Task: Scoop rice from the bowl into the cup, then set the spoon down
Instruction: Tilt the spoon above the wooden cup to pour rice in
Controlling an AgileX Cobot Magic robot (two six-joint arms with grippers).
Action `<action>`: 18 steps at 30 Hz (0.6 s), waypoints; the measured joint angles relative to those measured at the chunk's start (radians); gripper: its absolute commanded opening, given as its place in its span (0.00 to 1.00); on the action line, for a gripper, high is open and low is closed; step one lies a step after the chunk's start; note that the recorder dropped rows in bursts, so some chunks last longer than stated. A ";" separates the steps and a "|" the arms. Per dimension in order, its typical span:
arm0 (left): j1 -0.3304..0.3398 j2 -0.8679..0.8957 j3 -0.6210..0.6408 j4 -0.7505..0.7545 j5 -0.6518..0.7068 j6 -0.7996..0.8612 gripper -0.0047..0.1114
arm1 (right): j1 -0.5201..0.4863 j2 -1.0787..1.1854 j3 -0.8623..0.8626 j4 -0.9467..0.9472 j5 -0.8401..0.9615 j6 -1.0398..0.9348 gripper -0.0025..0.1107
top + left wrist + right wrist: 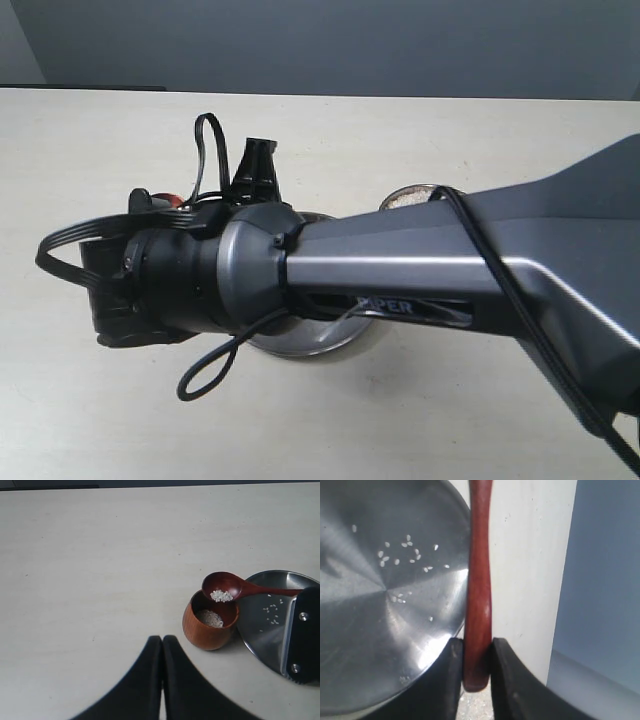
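since the spoon point(227, 586) hangs level over the rim of the cup point(205, 632), its small heap of rice point(221, 596) sits ready to tip in; some grains lie inside the cup already. right gripper point(477, 652) clamps the handle end, likely to keep the scoop flat. left gripper point(162, 647) is held high, well away from the cup, fingers pressed together, empty. only left wrist view shows cup and load; right wrist view gives the grip and stray grains on the plate point(380, 630); exterior view is mostly arm point(420, 260), bowl point(405, 196) barely peeking behind it.

Soft, even light; glare streaks the steel plate point(370, 630), and the close fingers point(516, 686) look blurred.
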 measured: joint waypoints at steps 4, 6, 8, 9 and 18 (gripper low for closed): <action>0.000 0.000 0.000 0.000 0.000 0.000 0.04 | 0.000 0.000 0.000 0.000 0.000 -0.035 0.02; 0.000 0.000 0.000 0.000 0.000 0.000 0.04 | 0.000 0.000 0.000 -0.002 0.000 -0.044 0.02; 0.000 0.000 0.000 0.000 0.000 0.000 0.04 | 0.000 0.000 0.000 -0.007 0.000 -0.051 0.02; 0.000 0.000 0.000 0.000 0.000 0.000 0.04 | 0.000 0.000 0.000 -0.012 0.000 -0.053 0.02; 0.000 0.000 0.000 0.000 0.000 0.000 0.04 | 0.000 0.000 0.002 -0.052 0.000 -0.055 0.02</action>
